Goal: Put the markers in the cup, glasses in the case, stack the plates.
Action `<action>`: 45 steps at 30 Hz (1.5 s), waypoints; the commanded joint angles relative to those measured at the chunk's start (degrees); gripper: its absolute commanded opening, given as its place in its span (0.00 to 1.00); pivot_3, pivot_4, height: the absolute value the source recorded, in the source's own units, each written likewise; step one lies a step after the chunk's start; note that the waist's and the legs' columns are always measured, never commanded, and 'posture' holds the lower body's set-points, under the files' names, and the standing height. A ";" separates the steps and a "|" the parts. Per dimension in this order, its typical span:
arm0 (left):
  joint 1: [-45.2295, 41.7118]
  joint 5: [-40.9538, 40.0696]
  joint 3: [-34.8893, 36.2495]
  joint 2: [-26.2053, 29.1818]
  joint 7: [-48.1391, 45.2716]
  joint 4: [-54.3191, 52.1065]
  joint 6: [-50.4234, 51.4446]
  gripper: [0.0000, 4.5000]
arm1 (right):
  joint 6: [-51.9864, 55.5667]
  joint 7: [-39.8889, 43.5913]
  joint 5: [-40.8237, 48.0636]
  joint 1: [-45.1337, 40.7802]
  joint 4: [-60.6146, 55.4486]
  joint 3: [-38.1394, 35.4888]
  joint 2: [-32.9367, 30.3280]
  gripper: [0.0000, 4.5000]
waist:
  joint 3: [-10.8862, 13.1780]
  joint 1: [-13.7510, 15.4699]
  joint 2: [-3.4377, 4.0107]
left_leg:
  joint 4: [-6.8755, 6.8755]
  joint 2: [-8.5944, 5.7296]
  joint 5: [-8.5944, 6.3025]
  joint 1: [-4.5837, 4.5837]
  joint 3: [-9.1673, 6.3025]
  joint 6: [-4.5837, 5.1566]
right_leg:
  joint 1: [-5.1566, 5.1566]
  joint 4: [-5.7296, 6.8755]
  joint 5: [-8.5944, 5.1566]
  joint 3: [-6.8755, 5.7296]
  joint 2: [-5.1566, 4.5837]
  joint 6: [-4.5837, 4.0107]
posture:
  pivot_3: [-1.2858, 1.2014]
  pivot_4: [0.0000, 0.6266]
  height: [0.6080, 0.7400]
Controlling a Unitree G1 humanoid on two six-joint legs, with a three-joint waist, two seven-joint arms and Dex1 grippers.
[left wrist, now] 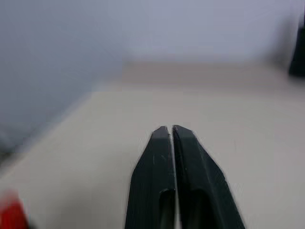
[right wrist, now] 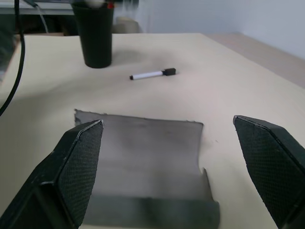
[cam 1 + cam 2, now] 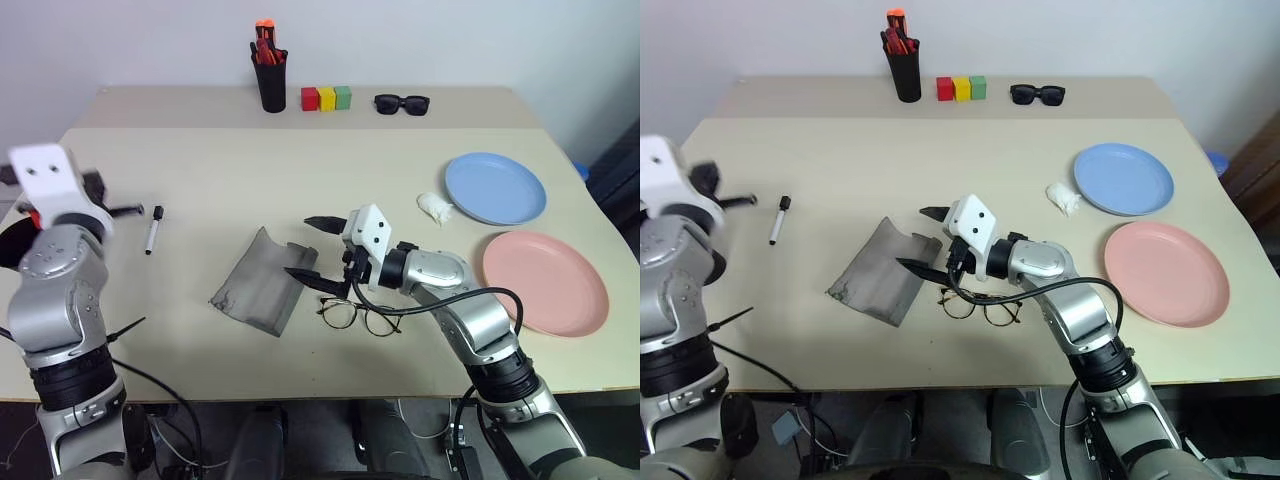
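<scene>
1. Beige table [image 3: 300, 170] against a pale wall.
2. White marker [image 3: 153, 229], black cap, lies left of the flat grey case [image 3: 258, 281].
3. Left gripper [image 1: 171, 131]: fingers pressed together, holding nothing.
4. Right gripper [image 3: 312, 252]: fingers wide apart, empty, over case's edge; wire-framed glasses [image 3: 358, 316] just beside.

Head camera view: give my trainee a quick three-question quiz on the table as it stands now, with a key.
1. True or false: the pink plate is stacked on the blue plate.
2. Which lies nearer the case: A the glasses, B the black sunglasses?
3. Fill in: the right gripper has its jaws ____, empty, over the case's edge.

Key: 1 false, they lie side by side, apart. 2 A. 3 open.
</scene>
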 commanded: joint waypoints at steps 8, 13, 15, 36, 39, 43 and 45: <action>-12.69 0.77 0.68 -2.59 4.32 21.12 12.10 0.63 | -1.45 -0.05 -0.20 -0.47 -1.16 -0.62 0.61 1.00 | -0.01 -0.31 -0.01 | -0.05 0.00 0.00 0.03 -0.04 0.00 | -0.03 0.05 0.00 -0.04 0.01 0.01 | 0.52 0.24 1.00; -15.96 0.55 1.29 -2.46 4.92 27.83 12.12 0.63 | -1.20 -1.09 -0.27 0.49 -2.29 -0.93 0.23 1.00 | -0.01 -0.23 -0.01 | -0.12 0.01 0.00 0.04 -0.05 0.00 | -0.09 0.08 0.01 -0.03 0.02 0.01 | 0.52 0.24 1.00; -16.21 0.89 1.41 -2.18 5.40 28.72 11.91 0.63 | -1.12 -1.52 -0.27 0.79 -2.63 -1.05 0.07 1.00 | -0.01 -0.21 0.00 | -0.11 0.00 0.00 0.04 -0.05 0.00 | -0.07 0.08 0.01 -0.03 0.00 0.01 | 0.52 0.24 1.00; -0.52 8.34 6.86 1.17 5.09 -3.71 -25.21 0.01 | -1.51 -0.67 0.45 0.71 -2.55 -1.23 -0.69 1.00 | -0.04 -0.77 0.11 | -0.22 0.02 0.05 0.02 0.01 -0.11 | -0.17 0.03 0.01 0.02 -0.02 -0.01 | 0.52 0.24 1.00; 7.87 10.15 10.40 0.45 6.14 -7.17 -29.14 0.01 | -0.81 -0.28 2.89 -0.72 -2.17 -2.55 0.92 1.00 | -0.03 -0.59 0.11 | -0.27 0.03 0.05 0.09 0.11 -0.10 | -0.16 0.05 0.01 0.10 -0.01 -0.02 | 0.52 0.24 1.00; 13.03 10.44 11.61 -1.64 6.99 -6.75 -33.00 0.01 | 1.03 0.83 7.34 -2.75 -2.63 -4.21 3.10 1.00 | -0.07 0.35 0.00 | -0.12 0.03 0.05 0.04 0.03 -0.09 | -0.04 -0.01 0.00 0.02 -0.01 -0.02 | 0.52 0.24 1.00; 14.36 10.17 11.70 -2.79 7.28 -5.42 -34.92 0.01 | 1.35 1.69 8.44 -3.60 -2.53 -4.22 3.45 1.00 | -0.08 0.63 -0.02 | -0.03 0.01 0.05 0.04 0.03 -0.09 | 0.06 -0.06 -0.03 0.01 -0.03 -0.11 | 0.52 0.24 1.00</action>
